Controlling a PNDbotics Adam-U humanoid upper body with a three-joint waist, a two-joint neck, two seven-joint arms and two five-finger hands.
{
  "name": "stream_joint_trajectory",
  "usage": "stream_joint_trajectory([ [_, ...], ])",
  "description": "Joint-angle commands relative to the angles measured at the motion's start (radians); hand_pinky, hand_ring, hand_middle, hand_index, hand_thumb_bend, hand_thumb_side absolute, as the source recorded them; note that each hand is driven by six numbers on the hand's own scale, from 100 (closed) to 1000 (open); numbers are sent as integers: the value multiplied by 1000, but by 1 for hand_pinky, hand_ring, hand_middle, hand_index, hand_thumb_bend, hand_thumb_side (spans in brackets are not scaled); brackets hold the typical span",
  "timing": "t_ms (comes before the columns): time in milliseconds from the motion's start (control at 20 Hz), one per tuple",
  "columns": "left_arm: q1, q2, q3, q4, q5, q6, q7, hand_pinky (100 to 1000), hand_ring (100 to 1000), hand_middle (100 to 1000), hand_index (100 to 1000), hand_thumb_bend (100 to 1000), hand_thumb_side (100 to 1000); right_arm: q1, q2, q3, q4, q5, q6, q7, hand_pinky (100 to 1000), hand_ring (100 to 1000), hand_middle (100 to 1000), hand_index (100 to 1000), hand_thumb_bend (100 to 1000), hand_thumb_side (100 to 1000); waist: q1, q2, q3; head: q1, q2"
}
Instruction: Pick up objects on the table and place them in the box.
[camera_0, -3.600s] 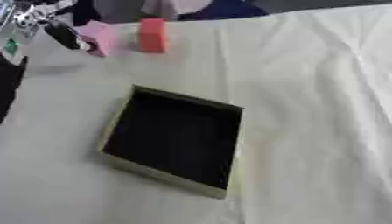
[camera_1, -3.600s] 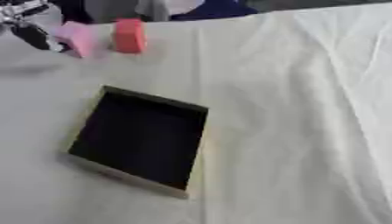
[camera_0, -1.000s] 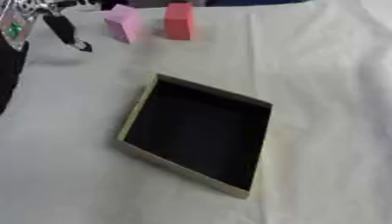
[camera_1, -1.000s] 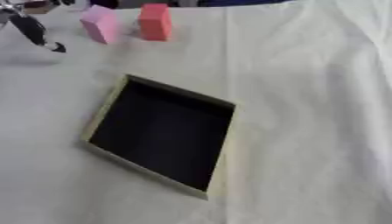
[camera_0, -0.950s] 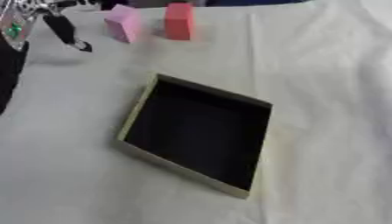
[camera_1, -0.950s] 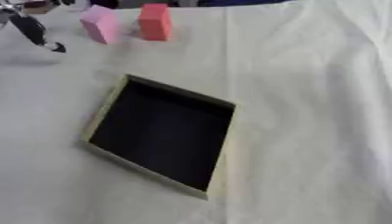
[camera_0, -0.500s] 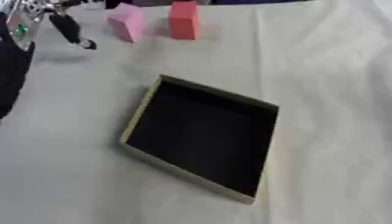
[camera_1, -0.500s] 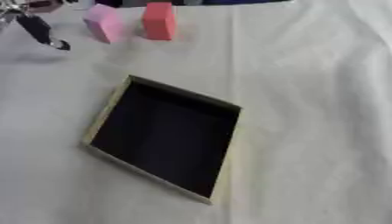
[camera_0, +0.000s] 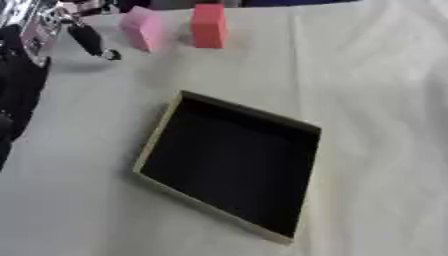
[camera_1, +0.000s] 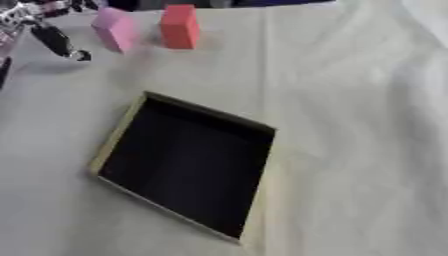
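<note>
A table covered with a pale, creased cloth fills both views. On it, a little left of the middle, lies a shallow square box with a light rim and a dark inside. It sits turned at an angle, one corner pointing toward the far left, and nothing can be seen inside it.

The robot's left arm, black with silver parts, comes in at the left edge, left of the box and farther from the camera. Its left hand shows near the top left corner, well beyond the box's far corner. One dark finger points down and to the right, ending in a small rounded tip that hovers just over the cloth with a shadow beneath it. The rest of the hand is blurred and partly cut off by the edge, but the fingers are wide apart. It holds nothing that can be seen.

Beyond the box, at the far edge of the table, two blocks stand upright side by side and just apart. The red block is straight beyond the box's far left corner. The pink block stands to the left of the red one, leaning slightly, and lies between the red block and the hand's finger, close to the fingertip but not touching it. Both blocks are outside the box.

The right hand appears in neither view.
</note>
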Motion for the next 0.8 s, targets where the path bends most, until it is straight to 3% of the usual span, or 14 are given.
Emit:
stream_joint_trajectory([
  [50, -26, 54, 15, -17, 13, 4, 6, 872, 908, 915, 953, 529, 100, -17, -28, -9, -14, -4, 1, -5, 826, 819, 720, 749, 100, 619, -3, -20, -4, 7, -19],
  [450, -41, 64, 23, -26, 19, 3, 51, 870, 910, 916, 954, 508, 100, -26, -28, -8, -12, -14, 1, -3, 824, 819, 719, 748, 100, 620, -2, -10, -12, 18, -32],
  [800, -41, 58, 20, -11, 34, 0, 31, 842, 890, 919, 948, 495, 100, -39, -27, -6, -14, -20, 1, -2, 824, 820, 718, 747, 100, 619, 2, 5, -27, 24, -54],
])
